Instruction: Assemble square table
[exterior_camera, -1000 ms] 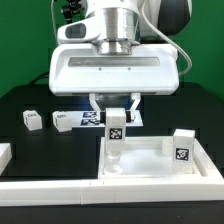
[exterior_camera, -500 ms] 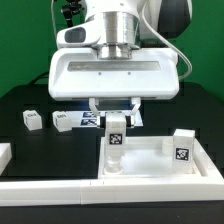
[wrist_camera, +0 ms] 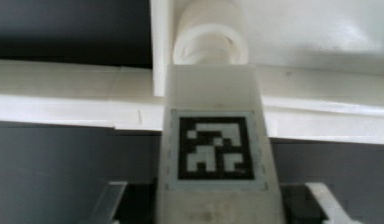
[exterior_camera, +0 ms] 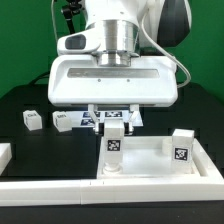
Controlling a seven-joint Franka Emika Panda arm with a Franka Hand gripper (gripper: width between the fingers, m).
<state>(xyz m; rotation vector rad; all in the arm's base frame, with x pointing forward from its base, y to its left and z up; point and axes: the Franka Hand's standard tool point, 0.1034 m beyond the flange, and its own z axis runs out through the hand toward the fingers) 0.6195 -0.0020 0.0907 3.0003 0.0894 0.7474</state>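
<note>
Over the black table (exterior_camera: 50, 150), the slab (exterior_camera: 150, 160) of the square table lies sockets up, so legs go in from above. Gripper (exterior_camera: 116, 120) jaws clamp one leg (exterior_camera: 115, 148) upright at the slab corner on the exterior view's left (probably seating it). Second leg (exterior_camera: 182, 148) stands at the opposite side. Matte surface, green wall (exterior_camera: 20, 40).
</note>
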